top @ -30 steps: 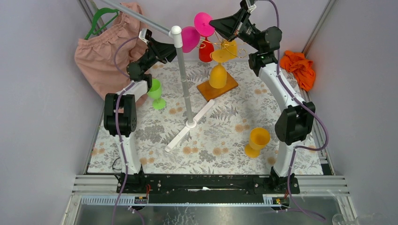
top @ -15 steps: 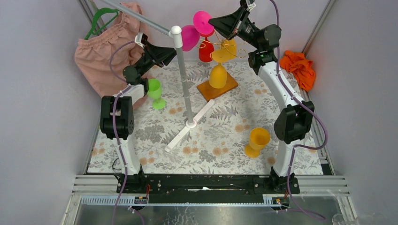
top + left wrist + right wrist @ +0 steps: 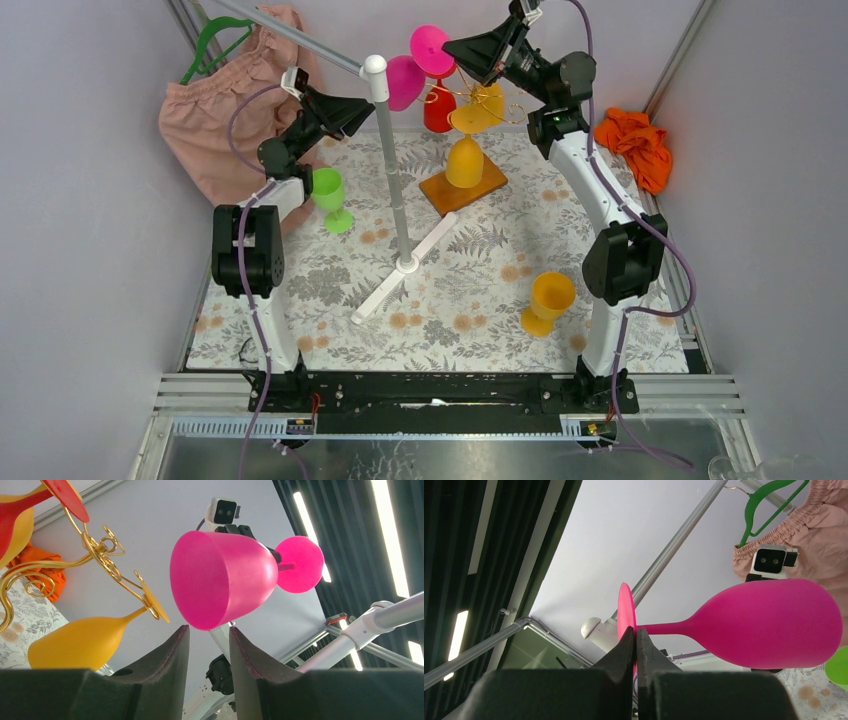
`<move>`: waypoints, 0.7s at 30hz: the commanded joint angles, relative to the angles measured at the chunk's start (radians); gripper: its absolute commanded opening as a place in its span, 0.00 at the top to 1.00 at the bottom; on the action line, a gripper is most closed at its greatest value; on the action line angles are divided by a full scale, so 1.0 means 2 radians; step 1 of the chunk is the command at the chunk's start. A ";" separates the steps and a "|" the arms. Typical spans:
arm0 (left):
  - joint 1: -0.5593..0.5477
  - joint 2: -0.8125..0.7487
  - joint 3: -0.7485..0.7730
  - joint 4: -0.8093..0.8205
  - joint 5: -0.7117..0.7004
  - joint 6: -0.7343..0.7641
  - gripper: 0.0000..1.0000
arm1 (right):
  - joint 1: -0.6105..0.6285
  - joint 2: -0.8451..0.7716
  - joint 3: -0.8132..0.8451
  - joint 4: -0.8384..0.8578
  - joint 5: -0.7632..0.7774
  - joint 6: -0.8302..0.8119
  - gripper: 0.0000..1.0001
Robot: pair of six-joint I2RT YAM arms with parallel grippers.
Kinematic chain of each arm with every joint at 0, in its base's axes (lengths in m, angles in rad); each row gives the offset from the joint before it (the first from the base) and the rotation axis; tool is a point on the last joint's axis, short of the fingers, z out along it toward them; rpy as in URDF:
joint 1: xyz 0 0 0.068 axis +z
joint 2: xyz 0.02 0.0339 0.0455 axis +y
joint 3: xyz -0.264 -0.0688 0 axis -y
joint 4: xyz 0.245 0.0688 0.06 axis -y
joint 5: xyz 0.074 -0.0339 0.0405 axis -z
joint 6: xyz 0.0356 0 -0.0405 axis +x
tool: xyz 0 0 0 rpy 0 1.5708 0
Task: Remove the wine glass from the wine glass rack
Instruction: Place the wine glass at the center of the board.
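— Right jaws?
— Clamped on the foot of the pink wine glass [image 3: 769, 622], clear of the wine glass rack [image 3: 485, 185]. Left jaws apart, bowl just above.
— Next?
— Likely a handover.

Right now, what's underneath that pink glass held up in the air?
The left gripper, jaws apart, points up just beneath the bowl of the pink glass; whether they touch is unclear. From above, the glass itself covers whatever lies farther down.
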 commanded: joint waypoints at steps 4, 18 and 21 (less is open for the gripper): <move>-0.010 -0.004 0.034 0.042 -0.006 0.005 0.58 | 0.006 0.005 0.021 0.017 -0.004 0.004 1.00; -0.040 0.003 0.056 0.041 -0.016 0.007 0.58 | 0.013 0.009 0.002 0.099 -0.018 0.076 1.00; -0.041 -0.015 0.049 0.043 -0.018 0.005 0.62 | 0.013 0.017 0.001 0.118 -0.025 0.103 1.00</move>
